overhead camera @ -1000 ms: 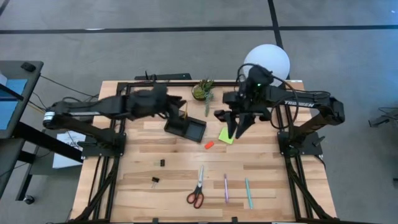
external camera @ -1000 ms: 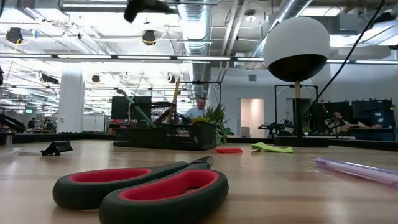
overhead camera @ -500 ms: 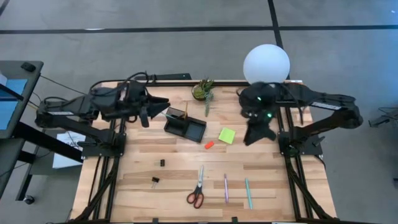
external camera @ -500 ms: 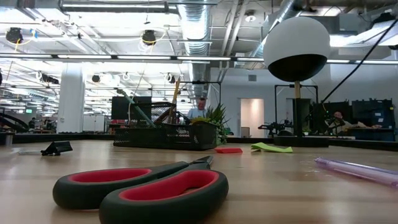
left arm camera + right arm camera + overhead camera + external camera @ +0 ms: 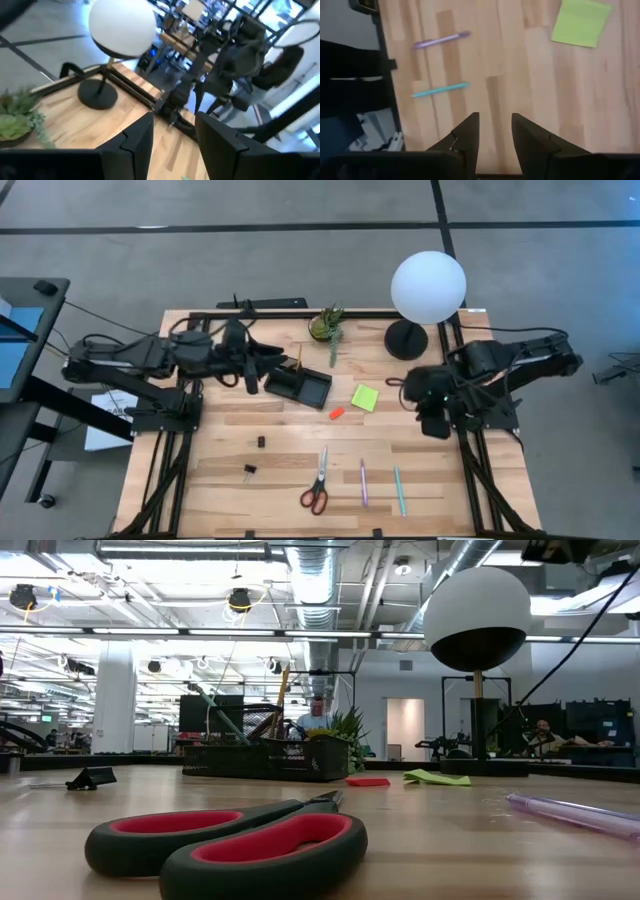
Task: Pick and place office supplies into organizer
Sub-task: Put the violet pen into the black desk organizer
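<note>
While both arms hang back at the table's sides, the supplies lie loose on the wood.

With fingers parted and nothing between them, the left gripper (image 5: 252, 372) hovers just left of the organizer (image 5: 299, 385), which stands at the far middle with a pencil in it. Also parted and empty, the right gripper (image 5: 432, 412) sits right of the lime-green sticky pad (image 5: 365, 397), apart from it; the orange eraser (image 5: 337, 412) lies beside that pad. Scissors (image 5: 318, 480), purple pen (image 5: 363, 481) and teal pen (image 5: 399, 489) lie along the near edge, well away from both jaws, clips (image 5: 255, 457) to their left.
</note>
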You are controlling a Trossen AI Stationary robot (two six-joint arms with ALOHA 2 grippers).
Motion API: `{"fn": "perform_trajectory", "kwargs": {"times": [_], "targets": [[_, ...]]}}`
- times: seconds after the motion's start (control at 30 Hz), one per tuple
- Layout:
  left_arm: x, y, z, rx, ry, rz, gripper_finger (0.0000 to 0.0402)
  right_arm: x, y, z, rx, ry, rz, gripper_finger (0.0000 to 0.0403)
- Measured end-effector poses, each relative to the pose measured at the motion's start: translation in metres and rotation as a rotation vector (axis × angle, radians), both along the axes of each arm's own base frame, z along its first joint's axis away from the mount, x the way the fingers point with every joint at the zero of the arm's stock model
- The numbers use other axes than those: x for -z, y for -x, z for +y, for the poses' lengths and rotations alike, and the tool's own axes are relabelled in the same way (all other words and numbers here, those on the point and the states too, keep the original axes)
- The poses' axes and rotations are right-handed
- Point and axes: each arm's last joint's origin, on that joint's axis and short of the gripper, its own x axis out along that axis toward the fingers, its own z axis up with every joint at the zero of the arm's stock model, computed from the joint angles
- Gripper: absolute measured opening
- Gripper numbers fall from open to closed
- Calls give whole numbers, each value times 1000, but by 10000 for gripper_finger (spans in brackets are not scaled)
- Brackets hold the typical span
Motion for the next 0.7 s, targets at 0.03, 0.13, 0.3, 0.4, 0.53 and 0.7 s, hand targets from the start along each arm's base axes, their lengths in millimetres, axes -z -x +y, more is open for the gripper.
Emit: {"fn": "perform_trajectory", "kwargs": {"times": [0.03,0.13,0.3,0.4,0.53,0.7], "targets": [[2,-4,-1,21,-3,10,139,0,0,4,3,-7,-6,107],[14,-20,-6,137,-48,85,139,0,-2,18,-11,-31,-33,107],[52,-59,-22,412,-196,261,139,13,-1,33,88,-73,-23,107],[77,-87,-32,528,-273,311,139,20,3,36,232,-82,21,107],[114,-125,-40,632,-370,315,139,27,5,42,383,-115,85,107],[148,-165,-50,788,-532,176,139,33,11,52,432,-137,142,107]]}}
